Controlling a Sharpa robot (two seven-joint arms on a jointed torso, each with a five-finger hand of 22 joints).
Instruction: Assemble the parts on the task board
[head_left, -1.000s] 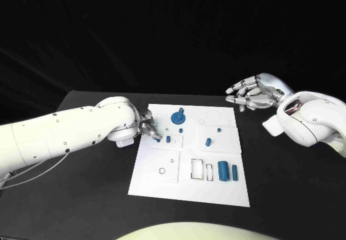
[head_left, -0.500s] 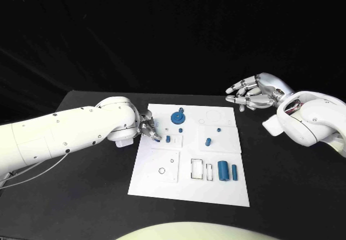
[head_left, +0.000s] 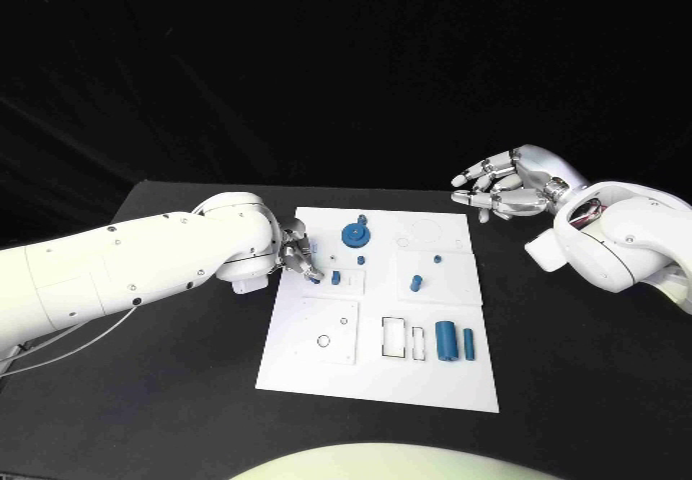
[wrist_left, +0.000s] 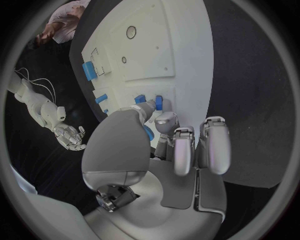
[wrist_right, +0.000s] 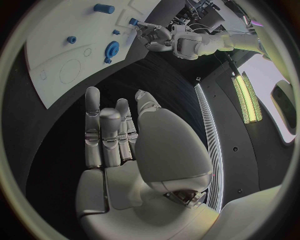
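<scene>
The white task board (head_left: 375, 375) lies in the middle of the black table. My left hand (head_left: 299, 252) hangs low over the board's left edge, thumb and a finger pinched together on a small blue part (head_left: 316, 280). Just beyond those fingers (wrist_left: 165, 122) stand two short blue pegs (wrist_left: 159, 102). A blue gear (head_left: 355, 236) sits near the far edge. Two blue cylinders (head_left: 447, 341) lie at the near right. My right hand (head_left: 505, 190) is raised beyond the far right corner, fingers apart and holding nothing; its wrist view shows the palm (wrist_right: 119, 135) bare.
Rectangular slots (head_left: 392, 338) and a round hole (head_left: 323, 341) mark the board's near half. Another blue peg (head_left: 415, 283) stands on the right middle panel. Bare black table (head_left: 577, 380) runs along both sides of the board.
</scene>
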